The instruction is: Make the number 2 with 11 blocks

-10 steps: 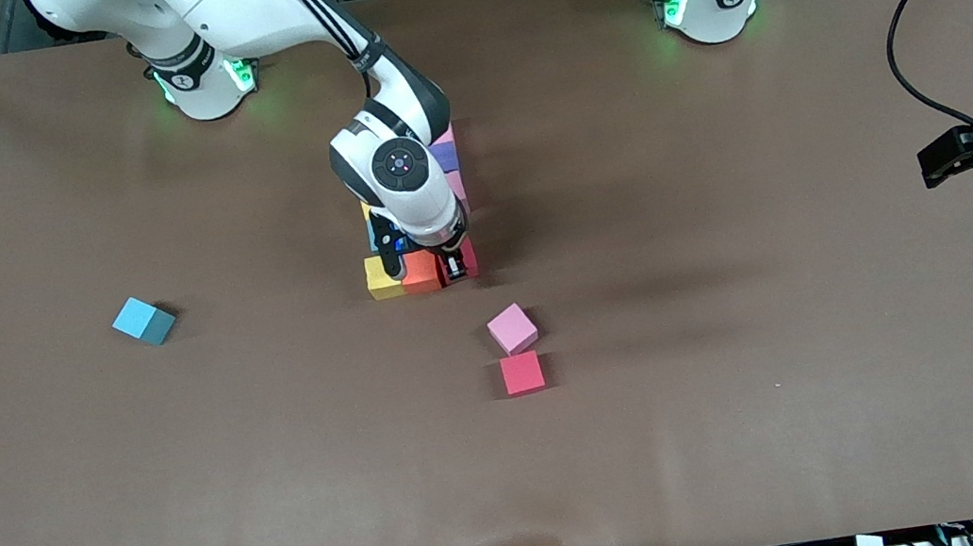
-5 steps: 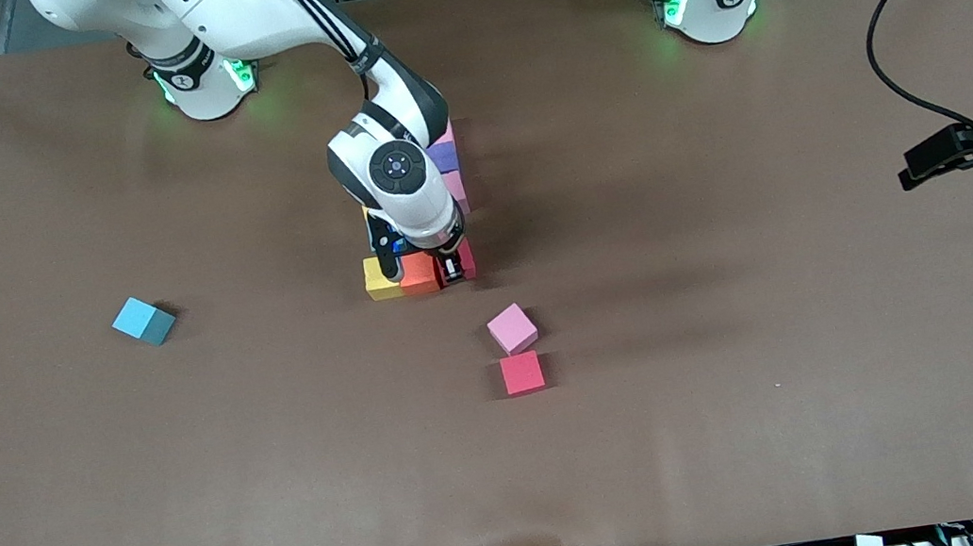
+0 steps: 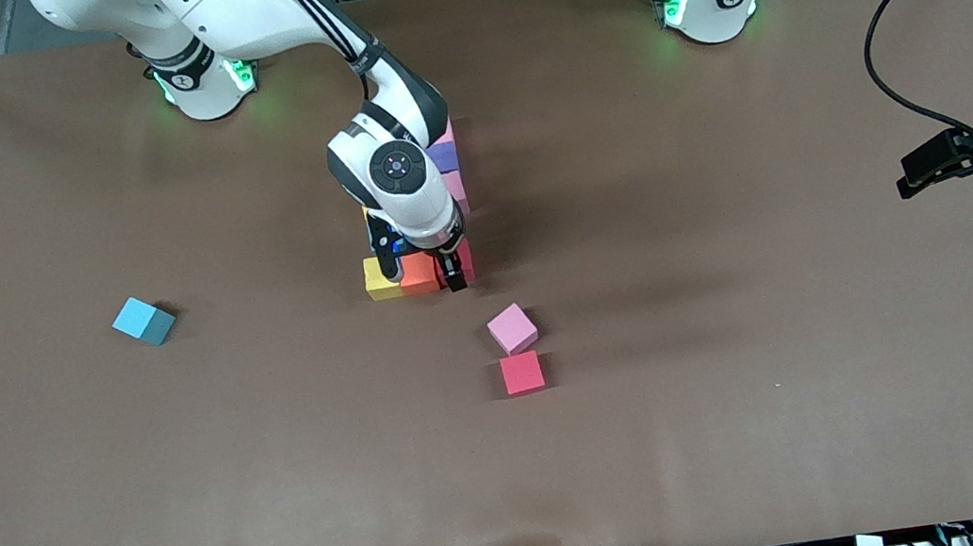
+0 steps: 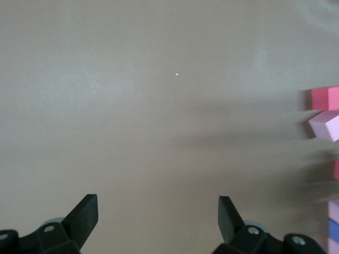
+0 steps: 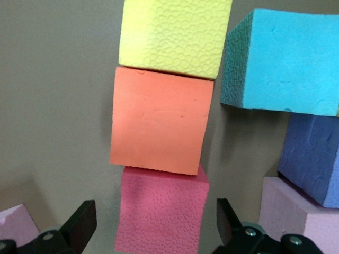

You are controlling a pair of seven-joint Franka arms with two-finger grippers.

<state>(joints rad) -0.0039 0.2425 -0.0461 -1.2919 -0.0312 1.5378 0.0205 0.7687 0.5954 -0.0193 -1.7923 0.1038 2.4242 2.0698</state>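
Grippers first: the right gripper hangs low over the nearest row of the number 2, its arm reaching out from its base and bending down at the wrist, which covers much of the figure in the front view. In the right wrist view its jaws stand wide apart on either side of a red block without touching it; that block sits on the table, touching an orange block, which in turn touches a yellow block, the three making one straight row. Beside this row a light blue block, a purple block and a pale pink block belong to the farther rows.

The left gripper waits in the air over the left arm's end of the table, well apart from the blocks, jaws wide and holding nothing, bare brown table beneath it.

Three loose blocks lie apart from the figure: a pink cube and a red cube, nearer the front camera and just beside one another, and a blue cube toward the right arm's end.
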